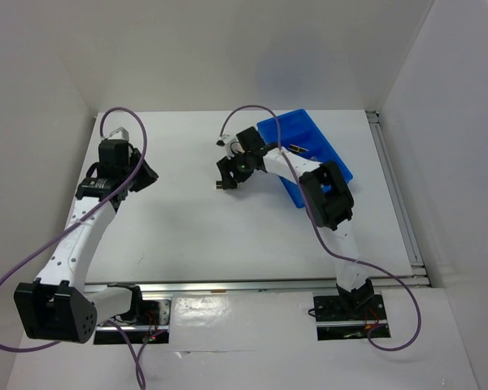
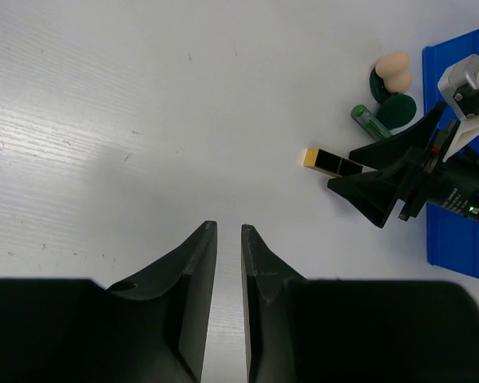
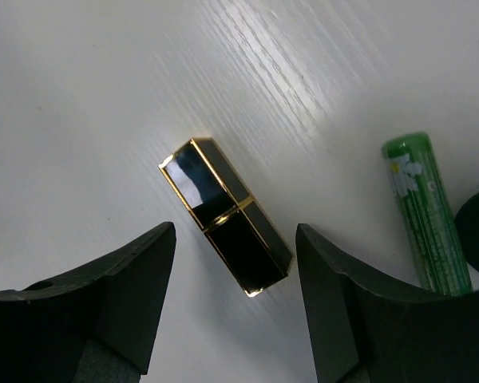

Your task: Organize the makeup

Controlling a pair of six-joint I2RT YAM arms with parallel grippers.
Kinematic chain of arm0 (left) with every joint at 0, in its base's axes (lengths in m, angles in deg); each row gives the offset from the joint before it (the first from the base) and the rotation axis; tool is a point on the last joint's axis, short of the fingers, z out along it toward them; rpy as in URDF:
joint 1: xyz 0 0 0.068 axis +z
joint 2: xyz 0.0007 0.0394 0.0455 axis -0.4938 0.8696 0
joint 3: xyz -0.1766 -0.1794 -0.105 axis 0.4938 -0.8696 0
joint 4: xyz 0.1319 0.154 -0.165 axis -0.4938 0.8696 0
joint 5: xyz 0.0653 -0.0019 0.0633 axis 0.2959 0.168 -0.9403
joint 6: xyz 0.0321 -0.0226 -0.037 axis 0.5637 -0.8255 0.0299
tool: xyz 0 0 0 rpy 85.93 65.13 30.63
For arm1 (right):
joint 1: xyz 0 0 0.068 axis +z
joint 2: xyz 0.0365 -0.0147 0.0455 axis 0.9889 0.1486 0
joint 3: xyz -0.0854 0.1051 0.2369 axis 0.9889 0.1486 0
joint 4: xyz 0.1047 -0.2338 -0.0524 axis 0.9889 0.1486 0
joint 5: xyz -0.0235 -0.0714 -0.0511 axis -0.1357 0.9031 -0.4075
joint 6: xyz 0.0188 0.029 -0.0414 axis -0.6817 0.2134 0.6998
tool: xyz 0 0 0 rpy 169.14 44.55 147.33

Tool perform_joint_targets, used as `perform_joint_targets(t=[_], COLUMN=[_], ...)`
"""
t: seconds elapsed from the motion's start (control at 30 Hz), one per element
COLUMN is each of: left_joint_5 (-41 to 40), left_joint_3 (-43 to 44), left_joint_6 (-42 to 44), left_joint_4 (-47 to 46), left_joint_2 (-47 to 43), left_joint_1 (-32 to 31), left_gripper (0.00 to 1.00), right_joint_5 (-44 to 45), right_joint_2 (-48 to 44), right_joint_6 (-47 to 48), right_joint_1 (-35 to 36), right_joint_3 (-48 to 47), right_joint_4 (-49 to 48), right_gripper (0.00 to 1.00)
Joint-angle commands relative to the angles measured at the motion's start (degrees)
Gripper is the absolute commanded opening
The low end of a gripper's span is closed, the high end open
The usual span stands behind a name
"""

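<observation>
As my right tool (image 3: 235, 239) hangs open over the white counter (image 2: 144, 120), one black-gold lipstick (image 3: 223, 214) lies flat between its jaws, touched by neither. It looks light, rigid and glossy, so likely slippery; I would pinch its flat long sides near the gold middle band. Just beside it lies one green tube (image 3: 427, 211); beyond that are one beige sponge (image 2: 393, 68) and what seem two dark green round pieces (image 2: 397, 110), near the blue bin (image 1: 309, 138). My left tool (image 2: 229, 231), parted only a slit, holds nothing.
</observation>
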Motion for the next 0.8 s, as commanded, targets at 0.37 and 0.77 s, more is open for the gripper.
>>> perform_joint_targets(t=[0.37, 0.77], left_joint_5=[1.91, 2.44], left_joint_3=[-1.49, -1.49], left_joint_6=[-0.44, -0.44], left_joint_4=[-2.48, -2.48], left_joint_2=[-0.23, -0.23], left_joint_1=[0.3, 0.83], left_gripper=[0.33, 0.33], right_joint_5=[11.47, 22.64], right_joint_2=[-1.91, -11.81], right_joint_6=[-0.61, -12.91], right_joint_1=[5.73, 6.63], right_joint_3=[5.38, 8.45], right_joint_4=[-2.28, -7.29], right_gripper=[0.49, 0.11])
